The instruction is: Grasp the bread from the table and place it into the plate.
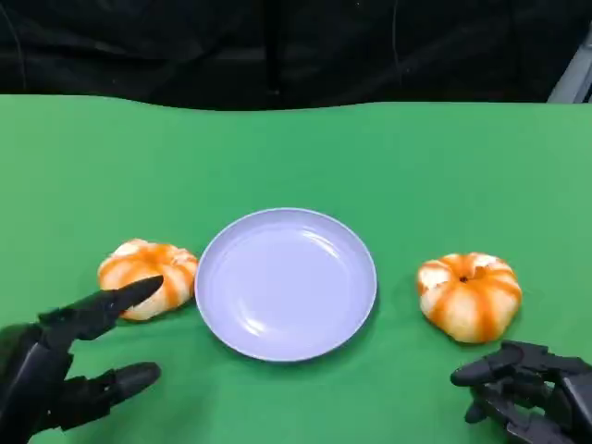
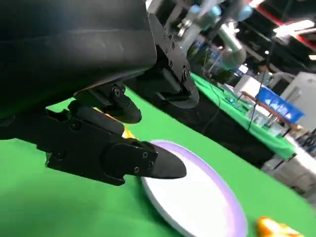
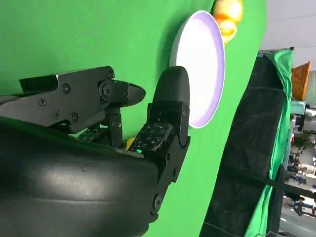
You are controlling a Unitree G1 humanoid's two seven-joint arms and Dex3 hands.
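While fingers spread, left hand [image 1: 65, 365] holds nothing beside bread [image 1: 148, 277].

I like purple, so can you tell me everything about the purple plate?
The plate is round, pale lilac and shiny, likely plastic, with a raised rim and shallow dished middle. It lies flat and empty on the green table, between two orange-striped buns: the left bun sits right at its rim, the right bun lies apart. Neither hand touches it.
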